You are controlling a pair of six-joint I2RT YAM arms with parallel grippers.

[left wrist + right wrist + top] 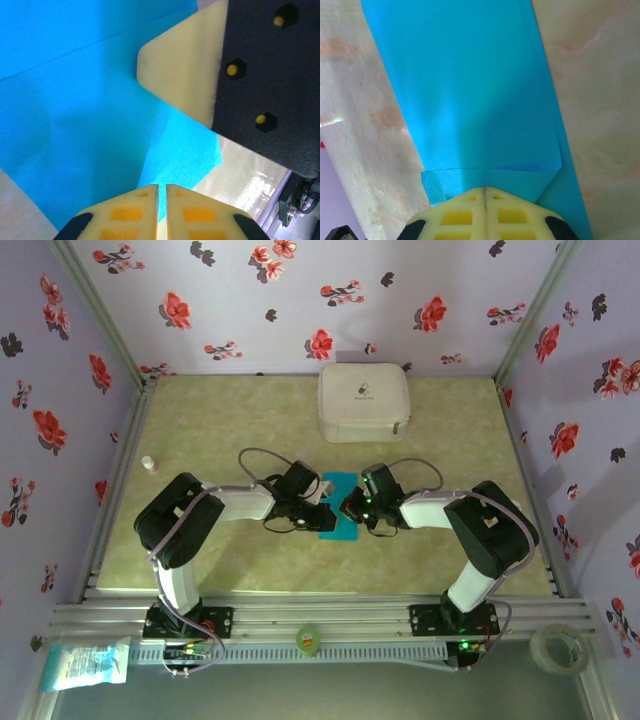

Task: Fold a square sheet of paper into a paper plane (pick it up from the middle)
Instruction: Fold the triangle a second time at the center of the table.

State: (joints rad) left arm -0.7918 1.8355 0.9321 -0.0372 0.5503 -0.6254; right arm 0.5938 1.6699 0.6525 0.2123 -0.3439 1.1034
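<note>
Square sheet of paper (338,530) lies partly folded on the table (230,430) between my arms: thin, light, floppy, likely to slide or tear. My left gripper (162,188) and right gripper (485,189) both have tips at it, the left's jaws slightly open, the right's closed; whether either pinches a layer I cannot tell. I'd grip a folded edge, gently.

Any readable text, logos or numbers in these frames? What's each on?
Nothing legible.
White case: small dark logo and print, too small to read.
Packet at the near left corner: markings blurred, unreadable.
Square sheet of paper: plain, no text.
</note>
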